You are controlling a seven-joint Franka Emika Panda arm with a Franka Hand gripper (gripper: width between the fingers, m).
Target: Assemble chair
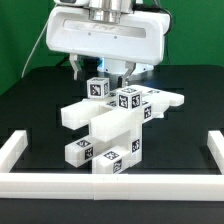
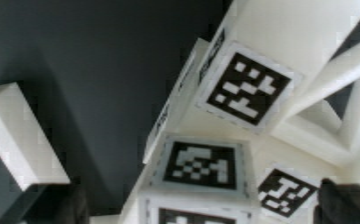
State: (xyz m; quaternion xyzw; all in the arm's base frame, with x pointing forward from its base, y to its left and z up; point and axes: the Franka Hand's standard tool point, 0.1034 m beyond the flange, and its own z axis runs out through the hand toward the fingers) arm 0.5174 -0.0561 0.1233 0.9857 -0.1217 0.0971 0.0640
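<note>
The chair [image 1: 112, 125] is a stack of chunky white tagged pieces in the middle of the dark table: a slab and bars lying crosswise, with a small tagged block [image 1: 97, 88] at the top. My gripper [image 1: 103, 72] hangs right over that top block. In the wrist view the tagged chair pieces [image 2: 248, 90] fill the right half of the picture close up. My gripper [image 2: 195, 205] is open, its dark fingertips [image 2: 38, 200] far apart on either side of a tagged piece, with a gap showing beside it. I cannot see any contact.
Long thin white border rails frame the table: one at the exterior view's left [image 1: 14, 150], one at its right [image 1: 212, 150], one along the front [image 1: 60, 182]. One rail also shows in the wrist view [image 2: 20, 130]. A cable hangs behind the arm.
</note>
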